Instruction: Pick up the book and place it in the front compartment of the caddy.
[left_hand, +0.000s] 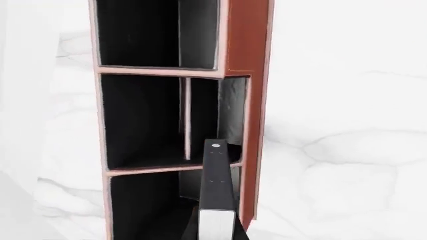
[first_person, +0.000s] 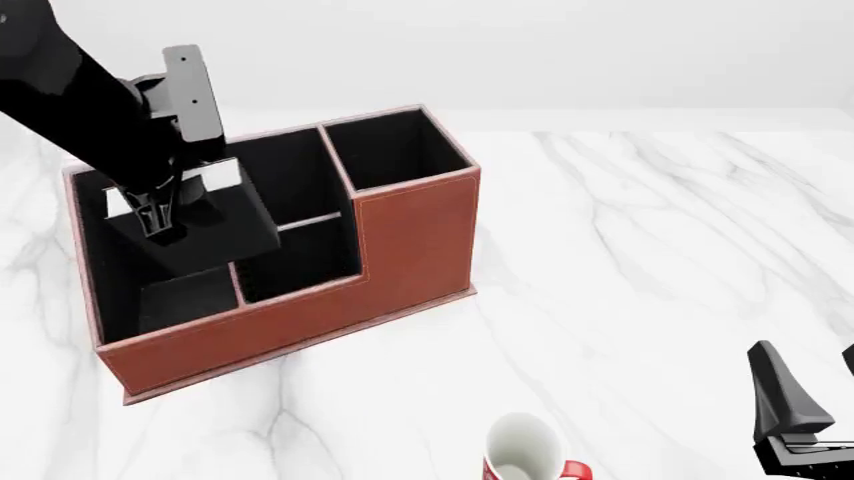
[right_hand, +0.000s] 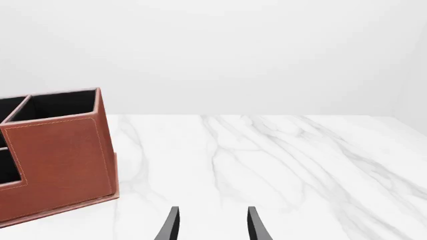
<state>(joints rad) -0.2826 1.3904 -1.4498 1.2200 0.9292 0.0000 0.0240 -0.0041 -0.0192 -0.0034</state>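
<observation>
Left gripper (first_person: 163, 212) hangs over the low front section of the caddy (first_person: 400, 235), fingers pointing down and clamped on the book (first_person: 200, 215), a thin black slab held on edge and tilted, its lower end still above the caddy's rim. In the left wrist view the book (left_hand: 217, 190) runs straight out from the fingers with its white page edge nearest the camera, its far end over a divider between black-lined cells, so the long axis lies along the direction of descent. Whether the book sits squarely over the front compartment or straddles the divider cannot be told; the arm covers much of that corner in the front view, and the fingertips themselves are hard to separate from the dark cover. Further right a white-and-red mug (first_person: 523, 452) stands near the table's (first_person: 641, 300) front edge, cut off by the frame. Right gripper (right_hand: 210, 225) waits well apart from the caddy, fingers spread and empty.
</observation>
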